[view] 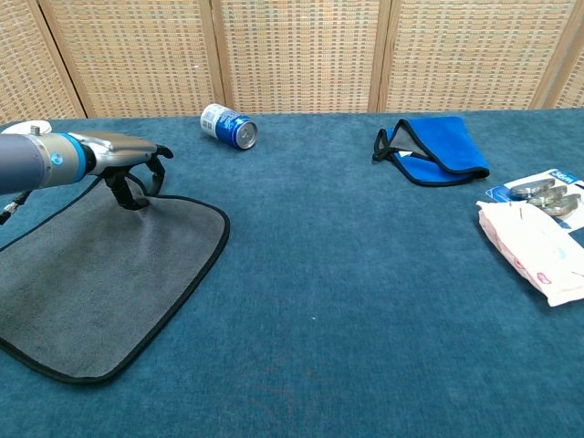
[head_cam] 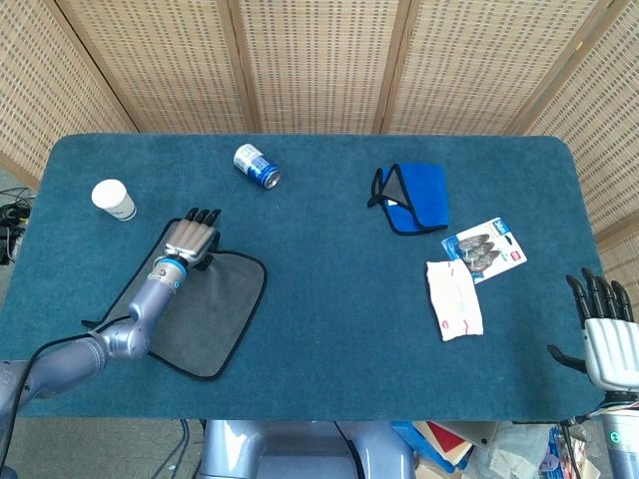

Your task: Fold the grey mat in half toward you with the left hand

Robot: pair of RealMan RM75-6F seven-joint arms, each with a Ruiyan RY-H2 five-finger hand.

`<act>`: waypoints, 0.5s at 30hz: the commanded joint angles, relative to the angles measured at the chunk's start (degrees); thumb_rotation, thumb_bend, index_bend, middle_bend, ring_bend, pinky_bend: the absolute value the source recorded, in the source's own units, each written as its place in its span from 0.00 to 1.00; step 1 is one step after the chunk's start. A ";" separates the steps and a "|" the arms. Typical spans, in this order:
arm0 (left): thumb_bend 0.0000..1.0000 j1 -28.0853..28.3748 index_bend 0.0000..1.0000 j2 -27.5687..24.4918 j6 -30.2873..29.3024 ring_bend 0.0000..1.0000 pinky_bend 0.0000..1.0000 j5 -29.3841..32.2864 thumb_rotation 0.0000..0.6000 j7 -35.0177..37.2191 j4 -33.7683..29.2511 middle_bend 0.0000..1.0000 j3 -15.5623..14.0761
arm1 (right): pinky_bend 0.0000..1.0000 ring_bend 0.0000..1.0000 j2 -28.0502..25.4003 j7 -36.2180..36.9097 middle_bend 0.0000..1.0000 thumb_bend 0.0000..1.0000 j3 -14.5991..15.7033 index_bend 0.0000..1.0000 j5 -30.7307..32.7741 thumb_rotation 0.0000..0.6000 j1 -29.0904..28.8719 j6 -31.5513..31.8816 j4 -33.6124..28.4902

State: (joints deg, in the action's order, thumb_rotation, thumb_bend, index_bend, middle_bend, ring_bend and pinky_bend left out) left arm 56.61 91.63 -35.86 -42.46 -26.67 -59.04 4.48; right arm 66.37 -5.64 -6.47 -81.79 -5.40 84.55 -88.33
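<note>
Grey mat (head_cam: 200, 304) flat under left hand (head_cam: 190, 239).

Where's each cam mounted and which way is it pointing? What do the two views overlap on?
Head view: high, angled steeply down on the whole table; shows left hand with its arm, right hand at the near right edge.
Chest view: low at the near edge, facing forward and tilted down over the table toward the wicker screens; shows only the left hand.
Shared: grey mat, can, blue cloth.
</note>
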 commanded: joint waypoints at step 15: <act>0.47 -7.03 0.62 -12.63 -16.54 0.00 0.00 2.37 1.00 -9.13 -27.28 0.00 -5.52 | 0.00 0.00 -0.81 1.13 0.00 0.00 0.34 0.00 -1.23 1.00 0.53 1.18 -1.09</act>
State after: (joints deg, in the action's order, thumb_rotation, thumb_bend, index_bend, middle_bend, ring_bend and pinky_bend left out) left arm 50.86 80.49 -50.54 -40.00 -34.58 -84.06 0.22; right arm 65.60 -4.55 -6.14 -82.99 -4.90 85.70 -89.38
